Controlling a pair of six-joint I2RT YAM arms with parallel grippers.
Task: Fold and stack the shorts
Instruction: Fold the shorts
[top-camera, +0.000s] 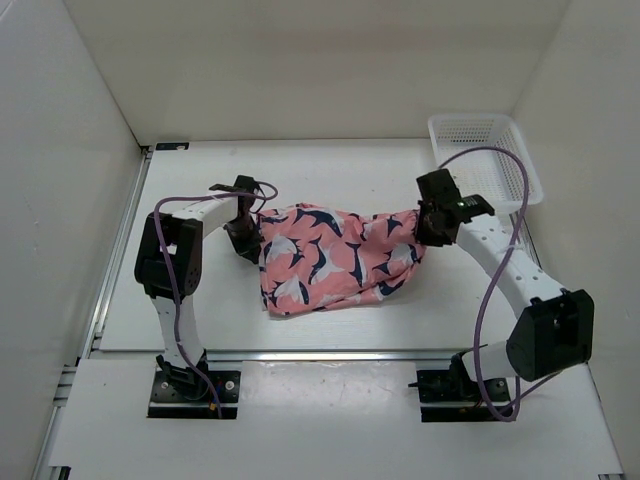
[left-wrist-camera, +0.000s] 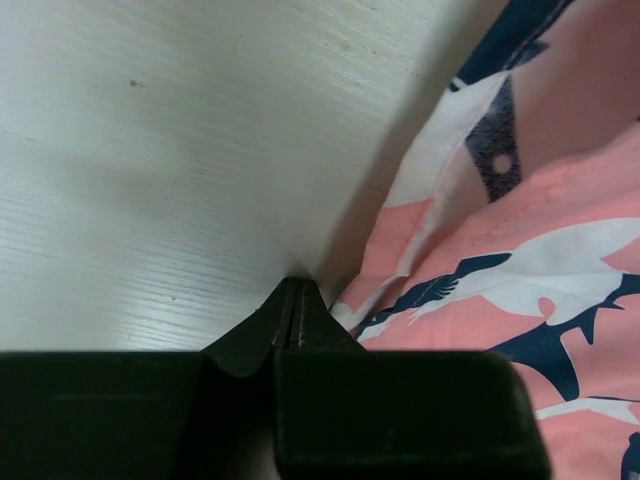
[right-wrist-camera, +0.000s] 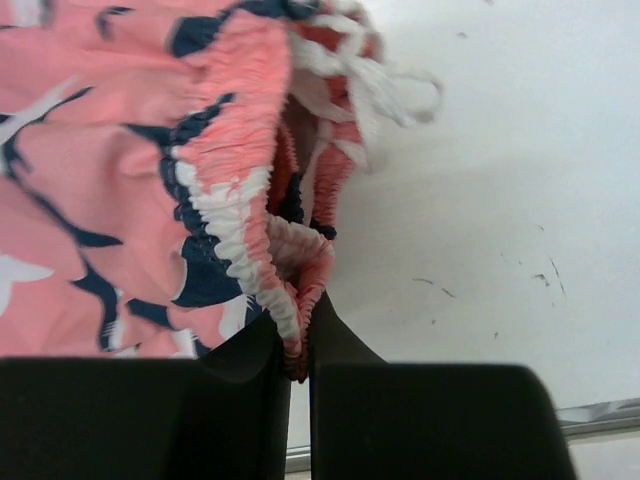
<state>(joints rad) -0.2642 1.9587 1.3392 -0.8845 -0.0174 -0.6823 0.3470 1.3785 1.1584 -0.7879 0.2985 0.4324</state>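
Shorts (top-camera: 335, 260): bunched on the table, spanning the gap between both sets of jaws, not yet folded.

Right gripper (right-wrist-camera: 295, 350): clamped on the gathered waistband (right-wrist-camera: 235, 150), only a lip of elastic squeezed between the fingertips. White drawstring (right-wrist-camera: 400, 90) dangling loose beyond the tips and to their right.

Left gripper (left-wrist-camera: 295, 300): pressed together tip to tip, no cloth seen in the slit. Hem (left-wrist-camera: 420, 230) just right of the tips, perhaps touching; cannot tell whether any edge is caught. Bare table (left-wrist-camera: 150, 150) ahead and left of those tips. Basket (top-camera: 485, 150) beyond the right jaws, apart from the cloth.

Risks, as a judgement only:
- Left side likely empty-handed, so any pull could drag the cloth one-sided and twist it instead of spreading it flat.
- Shallow bite on the right, prone to popping off the elastic under tension.
- Drawstring apt to snag or end up trapped inside a fold.
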